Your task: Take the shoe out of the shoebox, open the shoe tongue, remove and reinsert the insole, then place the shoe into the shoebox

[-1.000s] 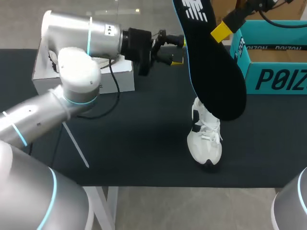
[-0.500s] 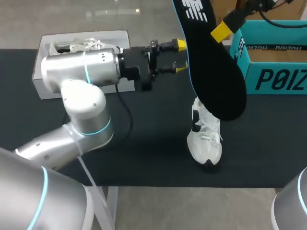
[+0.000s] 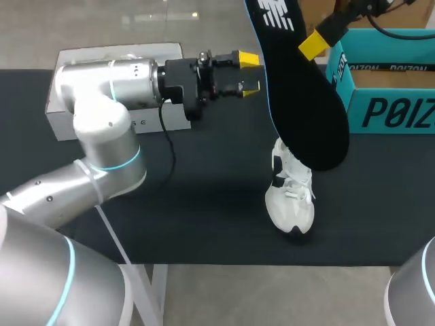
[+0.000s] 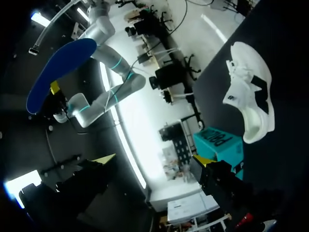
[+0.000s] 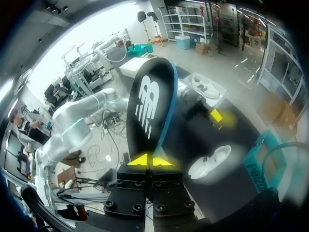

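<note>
A white shoe (image 3: 291,197) (image 4: 248,108) stands on the black table, also seen ahead of my left gripper and in the right wrist view (image 5: 210,162). My right gripper (image 5: 150,161) is shut on the heel end of a black insole (image 3: 306,102) and holds it up in the air over the shoe; its blue underside (image 4: 60,72) faces the left wrist view. My left gripper (image 3: 246,73) is open and empty, level with the insole's left edge and apart from it. The teal shoebox (image 3: 387,102) stands at the right.
A white box (image 3: 115,53) holding another white shoe sits at the table's back left, behind my left arm. The table's front edge runs just below the shoe. The black tabletop (image 3: 204,204) between my left arm and the shoe is bare.
My left arm has swung and turned its wrist, hiding the shoe in the white box, and its gripper has stayed near the insole's left edge. The right arm, insole and shoe have not moved.
</note>
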Controlling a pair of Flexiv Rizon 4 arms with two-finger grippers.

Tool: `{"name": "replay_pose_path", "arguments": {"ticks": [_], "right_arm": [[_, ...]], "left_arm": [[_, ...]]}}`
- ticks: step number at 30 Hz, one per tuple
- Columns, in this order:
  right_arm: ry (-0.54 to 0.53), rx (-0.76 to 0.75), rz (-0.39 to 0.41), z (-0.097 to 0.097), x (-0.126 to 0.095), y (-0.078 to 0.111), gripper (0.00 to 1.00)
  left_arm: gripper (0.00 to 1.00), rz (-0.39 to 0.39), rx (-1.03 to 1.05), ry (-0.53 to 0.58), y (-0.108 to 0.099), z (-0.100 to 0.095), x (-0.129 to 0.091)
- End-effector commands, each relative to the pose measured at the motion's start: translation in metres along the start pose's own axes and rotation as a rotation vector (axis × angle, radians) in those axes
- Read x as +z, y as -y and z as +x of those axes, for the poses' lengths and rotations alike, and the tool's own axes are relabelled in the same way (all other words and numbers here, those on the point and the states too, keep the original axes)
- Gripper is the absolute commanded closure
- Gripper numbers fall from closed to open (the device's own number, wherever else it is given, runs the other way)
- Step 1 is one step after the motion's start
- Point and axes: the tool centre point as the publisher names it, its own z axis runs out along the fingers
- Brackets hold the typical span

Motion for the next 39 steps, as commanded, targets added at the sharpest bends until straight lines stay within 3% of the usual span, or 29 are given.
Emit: {"name": "replay_pose_path", "arguments": {"ticks": [1,4,5,35,39], "right_arm": [[0.000,0.001,0.005,-0.001,0.000,-0.002,1.00],[0.000,0.001,0.005,-0.001,0.000,-0.002,1.00],[0.000,0.001,0.005,-0.001,0.000,-0.002,1.00],[0.000,0.001,0.005,-0.001,0.000,-0.002,1.00],[-0.037,0.024,0.019,-0.033,-0.010,0.018,1.00]], "left_arm": [[0.00,0.102,0.014,-0.026,-0.009,-0.002,0.010],[0.00,0.137,0.042,-0.034,-0.007,-0.005,0.013],[0.00,0.128,0.068,-0.089,-0.006,-0.005,0.015],[0.00,0.128,0.068,-0.089,-0.006,-0.005,0.015],[0.00,0.128,0.068,-0.089,-0.006,-0.005,0.015]]}}
